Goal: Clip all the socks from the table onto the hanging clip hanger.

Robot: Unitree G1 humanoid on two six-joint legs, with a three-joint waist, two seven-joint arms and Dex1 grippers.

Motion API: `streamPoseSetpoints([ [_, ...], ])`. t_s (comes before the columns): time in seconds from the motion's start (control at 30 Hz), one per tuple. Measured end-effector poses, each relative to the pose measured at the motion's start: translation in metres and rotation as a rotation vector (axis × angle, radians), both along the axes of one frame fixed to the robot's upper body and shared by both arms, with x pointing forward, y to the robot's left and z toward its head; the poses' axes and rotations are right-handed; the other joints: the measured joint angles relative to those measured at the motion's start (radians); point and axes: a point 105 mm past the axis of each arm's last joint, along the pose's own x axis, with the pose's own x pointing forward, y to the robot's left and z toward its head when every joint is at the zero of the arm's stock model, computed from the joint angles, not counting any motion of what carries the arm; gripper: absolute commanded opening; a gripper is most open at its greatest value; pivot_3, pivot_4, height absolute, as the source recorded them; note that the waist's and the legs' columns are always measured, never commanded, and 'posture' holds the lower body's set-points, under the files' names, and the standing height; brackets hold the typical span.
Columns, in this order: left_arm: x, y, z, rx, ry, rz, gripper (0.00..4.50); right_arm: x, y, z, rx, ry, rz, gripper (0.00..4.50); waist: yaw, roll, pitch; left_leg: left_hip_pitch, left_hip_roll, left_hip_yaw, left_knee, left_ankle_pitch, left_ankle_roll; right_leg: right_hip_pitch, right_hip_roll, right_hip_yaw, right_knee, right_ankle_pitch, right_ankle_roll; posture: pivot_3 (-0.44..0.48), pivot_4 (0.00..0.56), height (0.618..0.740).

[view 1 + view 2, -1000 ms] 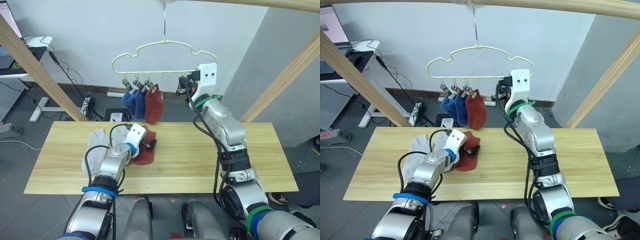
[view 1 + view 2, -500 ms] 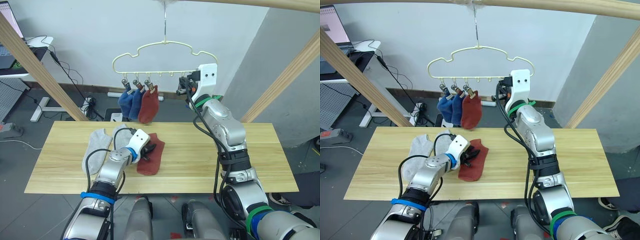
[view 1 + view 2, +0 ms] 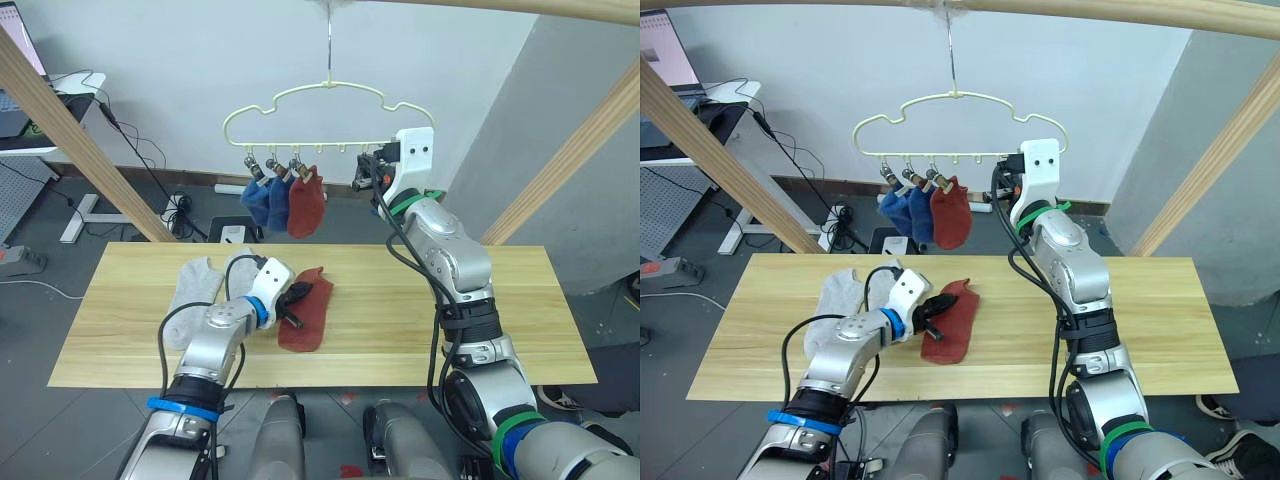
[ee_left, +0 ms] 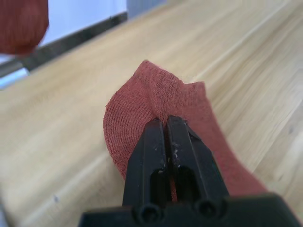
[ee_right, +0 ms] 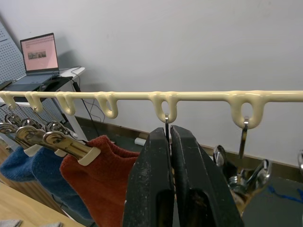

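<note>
Dragged rightward since a second ago, the rust sock (image 3: 305, 322) is now lying clear of the 2 grey socks (image 3: 205, 284) on the table (image 3: 500, 330). The left gripper (image 4: 164, 126) is pinching it, fingers pressed together on the knit. The right gripper (image 5: 170, 138) is sitting pressed together on a clip's wire under the clip hanger (image 3: 305, 110), steadying it. Lifting should probably be slow, keeping the cuff uppermost for the next free clip. Already clipped and hanging: 2 blue socks (image 3: 265, 203) and 1 rust sock (image 3: 307, 208); 3 are remaining.
</note>
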Motion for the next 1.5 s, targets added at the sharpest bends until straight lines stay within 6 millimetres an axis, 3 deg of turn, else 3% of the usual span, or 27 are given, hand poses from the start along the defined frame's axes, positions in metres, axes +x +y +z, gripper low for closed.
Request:
streamPoseSetpoints([
  [0.13, -0.006, 0.008, 0.029, -0.113, -0.038, -0.009, 0.04, 0.0, -0.001, 0.0, -0.003, -0.001, -0.002, 0.0, 0.0, 0.0, 0.0, 0.0, 0.0, 0.0, 0.0, 0.0, 0.0, 0.0, -0.001, 0.0, 0.0, 0.0, 0.0, 0.062, 0.2, 0.74],
  [0.3, -0.018, 0.002, 0.07, -0.153, -0.171, -0.131, 0.04, -0.002, -0.001, -0.001, 0.001, 0.032, 0.033, 0.0, 0.002, 0.0, 0.0, 0.0, 0.0, 0.0, 0.0, 0.0, 0.0, 0.0, -0.001, 0.0, 0.0, 0.0, 0.0, 0.062, 0.199, 0.74],
  [0.43, -0.021, -0.011, 0.086, -0.221, -0.225, -0.165, 0.04, -0.003, -0.004, 0.005, 0.086, 0.137, 0.089, 0.0, 0.002, 0.0, 0.0, 0.0, 0.0, 0.0, 0.0, 0.0, 0.0, 0.0, -0.001, 0.0, 0.0, 0.0, 0.0, 0.062, 0.201, 0.74],
  [0.63, -0.008, -0.019, 0.111, -0.251, -0.348, -0.142, 0.04, -0.012, -0.002, 0.007, 0.221, 0.316, 0.19, 0.0, 0.001, 0.0, 0.0, 0.0, 0.0, 0.0, 0.0, 0.0, 0.0, 0.0, -0.001, 0.0, 0.0, 0.0, 0.0, 0.054, 0.208, 0.74],
  [0.93, -0.003, -0.028, 0.111, -0.258, -0.368, -0.15, 0.04, -0.019, 0.002, 0.01, 0.333, 0.446, 0.225, 0.0, -0.001, 0.0, 0.0, -0.001, 0.0, 0.0, 0.0, 0.0, 0.0, 0.0, 0.0, 0.0, 0.0, 0.0, 0.0, 0.05, 0.212, 0.74],
  [1.3, 0.005, -0.037, 0.119, -0.264, -0.396, -0.171, 0.04, -0.021, 0.005, 0.012, 0.342, 0.471, 0.23, 0.0, -0.003, 0.0, 0.0, -0.001, 0.0, 0.001, 0.0, 0.0, 0.0, -0.001, 0.001, 0.0, -0.001, 0.0, 0.0, 0.039, 0.222, 0.74],
  [1.5, 0.003, -0.036, 0.114, -0.259, -0.388, -0.182, 0.04, -0.022, 0.006, 0.012, 0.348, 0.478, 0.232, 0.0, -0.005, 0.0, 0.0, -0.001, 0.0, 0.001, 0.0, 0.0, 0.0, -0.001, 0.001, 0.0, -0.002, 0.0, 0.0, 0.039, 0.222, 0.74],
])
